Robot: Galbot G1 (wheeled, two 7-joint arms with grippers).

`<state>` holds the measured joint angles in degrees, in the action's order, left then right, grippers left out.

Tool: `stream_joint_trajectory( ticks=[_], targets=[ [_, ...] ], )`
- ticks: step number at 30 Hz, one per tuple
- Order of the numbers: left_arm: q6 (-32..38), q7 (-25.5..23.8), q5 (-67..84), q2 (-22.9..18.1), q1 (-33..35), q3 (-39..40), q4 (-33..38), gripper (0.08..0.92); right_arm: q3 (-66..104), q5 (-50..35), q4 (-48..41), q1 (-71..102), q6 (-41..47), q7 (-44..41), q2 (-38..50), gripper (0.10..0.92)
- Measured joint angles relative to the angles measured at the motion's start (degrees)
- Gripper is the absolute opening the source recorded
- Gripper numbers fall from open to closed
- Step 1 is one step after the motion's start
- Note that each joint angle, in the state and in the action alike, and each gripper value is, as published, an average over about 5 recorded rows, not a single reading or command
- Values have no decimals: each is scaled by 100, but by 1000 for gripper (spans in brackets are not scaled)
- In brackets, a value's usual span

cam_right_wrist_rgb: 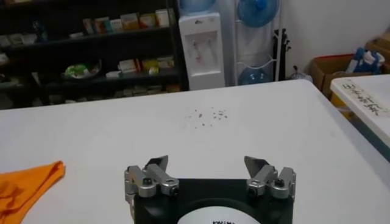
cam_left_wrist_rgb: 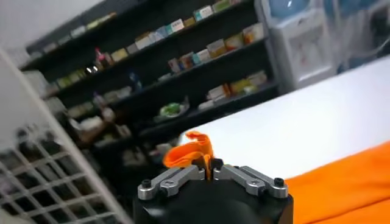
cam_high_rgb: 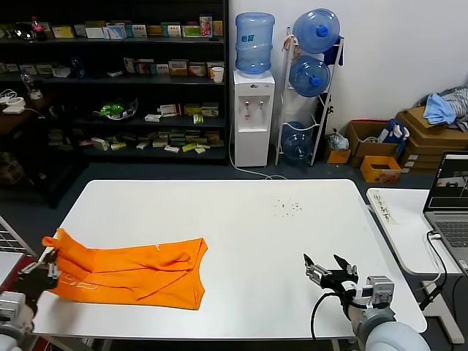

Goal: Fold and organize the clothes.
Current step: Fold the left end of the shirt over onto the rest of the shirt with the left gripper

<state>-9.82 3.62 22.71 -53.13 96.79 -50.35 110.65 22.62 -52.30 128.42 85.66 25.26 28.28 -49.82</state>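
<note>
L gripper [cam_left_wrist_rgb: 209, 171] jaws pinch T-shirt [cam_high_rgb: 131, 272] corner; R gripper [cam_right_wrist_rgb: 210, 170] jaws apart.

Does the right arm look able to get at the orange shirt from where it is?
Probably yes: bare white table lies between the open right pincer and the orange shirt.

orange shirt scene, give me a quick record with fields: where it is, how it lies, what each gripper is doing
shirt: orange T-shirt, near-left part of the white table
state: partly folded, rumpled, far-left corner lifted
left gripper: shut on the shirt's corner at the table's left edge
right gripper: open, empty, over the near-right part of the table, apart from the shirt
</note>
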Motion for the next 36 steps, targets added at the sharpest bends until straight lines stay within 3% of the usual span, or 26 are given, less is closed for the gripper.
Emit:
stream_joint_trajectory(
  ticks=[11,19,31,36],
  targets=[
    [-410,801,1884,-679,-457,1507,895,126,-17,34,-46,56,36,76,-123,823],
    [-480,1004,2240,-1042,-988,2329,879,126,-7,36,-43,121,58,131,-218,823],
    [-500,1084,2239,-1217,-1489,2824,650,126,-13,14,-37,127,66,149,-260,823],
    [-580,991,2268,-1250,-1450,2965,671,235,-19,-5,-70,116,67,150,-260,823]
  ],
)
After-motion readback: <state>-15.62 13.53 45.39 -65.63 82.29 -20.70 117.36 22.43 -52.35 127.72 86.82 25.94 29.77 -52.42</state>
